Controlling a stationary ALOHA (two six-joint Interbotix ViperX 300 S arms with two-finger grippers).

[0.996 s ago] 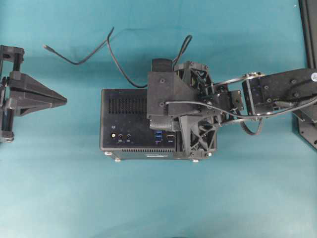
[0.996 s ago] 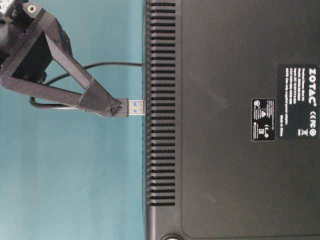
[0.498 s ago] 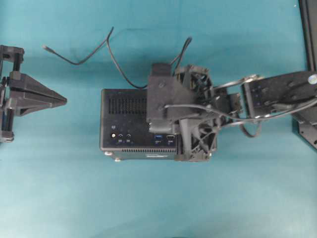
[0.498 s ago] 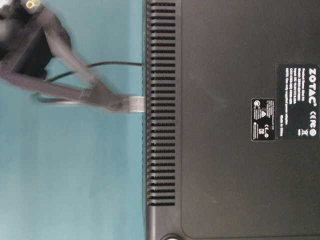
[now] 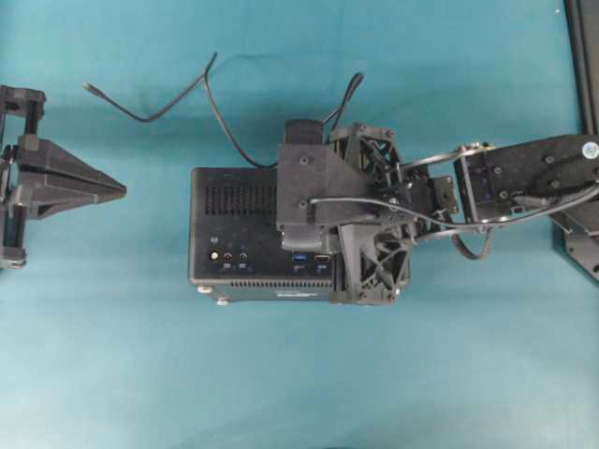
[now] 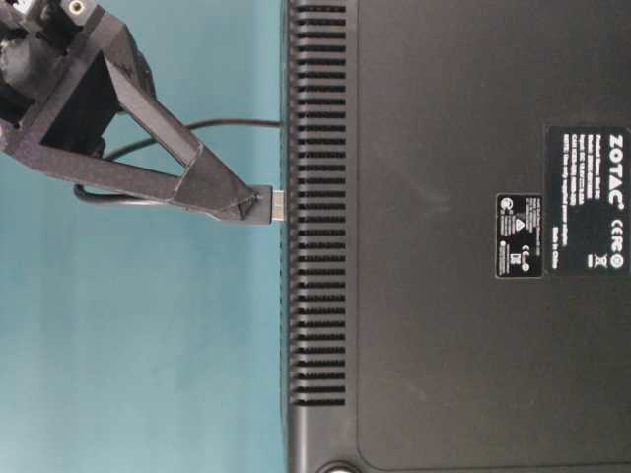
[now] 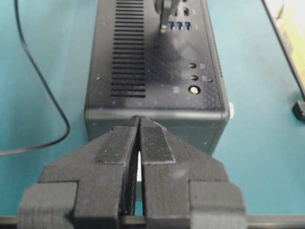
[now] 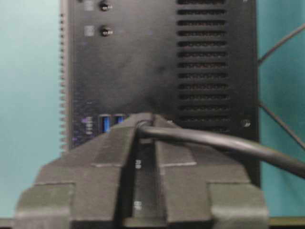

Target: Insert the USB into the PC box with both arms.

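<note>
USB sits clamped in your right gripper's jaws, its metal tip at the PC box. Your left gripper's jaws are closed on nothing.

We found the PC box cased in matt black, faintly speckled, with a smooth printed label. The right gripper fingers looked rough, layered black plastic. The tablecloth appeared matt teal.

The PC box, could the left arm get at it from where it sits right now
Probably yes. The left gripper, shut and empty, faces the near end of the PC box with only bare teal table between them; the right gripper works at the far ports.
</note>
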